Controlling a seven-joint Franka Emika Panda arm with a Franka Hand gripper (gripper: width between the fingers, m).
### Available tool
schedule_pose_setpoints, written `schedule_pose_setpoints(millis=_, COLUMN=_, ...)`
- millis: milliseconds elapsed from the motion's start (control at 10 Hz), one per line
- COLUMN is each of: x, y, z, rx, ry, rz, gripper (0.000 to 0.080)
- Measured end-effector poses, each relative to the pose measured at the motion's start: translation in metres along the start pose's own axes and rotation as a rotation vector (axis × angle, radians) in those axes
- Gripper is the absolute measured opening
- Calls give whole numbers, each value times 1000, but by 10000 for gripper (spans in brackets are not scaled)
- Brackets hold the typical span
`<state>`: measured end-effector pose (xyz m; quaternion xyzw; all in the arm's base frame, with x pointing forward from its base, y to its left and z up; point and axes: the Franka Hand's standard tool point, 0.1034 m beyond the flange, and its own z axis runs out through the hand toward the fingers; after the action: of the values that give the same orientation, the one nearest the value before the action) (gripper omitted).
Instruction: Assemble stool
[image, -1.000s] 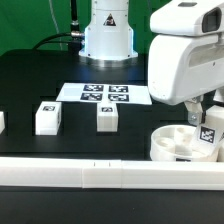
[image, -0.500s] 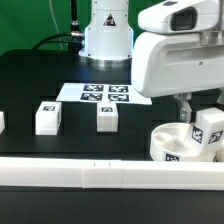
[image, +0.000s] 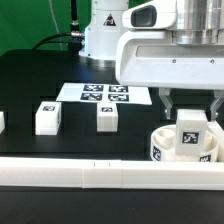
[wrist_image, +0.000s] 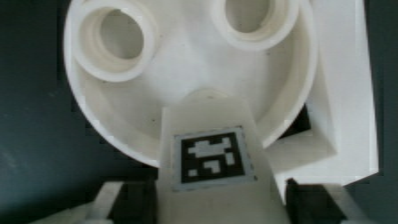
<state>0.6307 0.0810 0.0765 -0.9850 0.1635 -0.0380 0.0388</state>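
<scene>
The round white seat disc (image: 163, 147) lies underside up at the exterior view's right, near the front rail. My gripper (image: 190, 112) is shut on a white leg block (image: 191, 136) with a tag facing the camera, and holds it upright in a socket of the disc. In the wrist view the leg block (wrist_image: 215, 152) runs out between my fingers (wrist_image: 118, 201) to the seat disc (wrist_image: 125, 100), short of its two empty round sockets. My gripper (wrist_image: 221, 206) grips the block's near end. Two more leg blocks (image: 47, 117) (image: 107, 118) stand on the black table.
The marker board (image: 100, 93) lies behind the loose blocks. A long white rail (image: 90, 176) runs along the front edge. A white piece (image: 2, 122) is cut off at the exterior view's left edge. The robot base (image: 107, 38) stands at the back.
The arm has moved toward the exterior view's left with the leg block. The block turned together with the disc, from its right side to its front, with its tag now facing the camera.
</scene>
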Motion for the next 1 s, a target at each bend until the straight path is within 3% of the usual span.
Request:
schedule_pose_setpoints(millis=100, x=0, y=1, z=-1, rx=0, ry=0, rz=-28, gripper=351)
schedule_pose_setpoints(millis=200, x=3, y=4, z=-7, rx=2, ry=5, rz=-84, gripper=563)
schedule_pose_setpoints(millis=300, x=5, y=9, z=-19, rx=1, ry=0, rz=-144, gripper=563)
schedule_pose_setpoints(millis=400, x=12, y=21, z=-34, rx=1, ry=0, rz=-224, gripper=630)
schedule_pose_setpoints(millis=500, x=18, y=33, z=-40, rx=0, ry=7, rz=-243, gripper=630)
schedule_pose_setpoints(millis=900, x=16, y=31, z=-36, rx=-1, ry=3, rz=-237, gripper=648)
schedule_pose_setpoints(millis=1000, x=16, y=36, z=-34, rx=-2, ry=5, rz=-256, gripper=648)
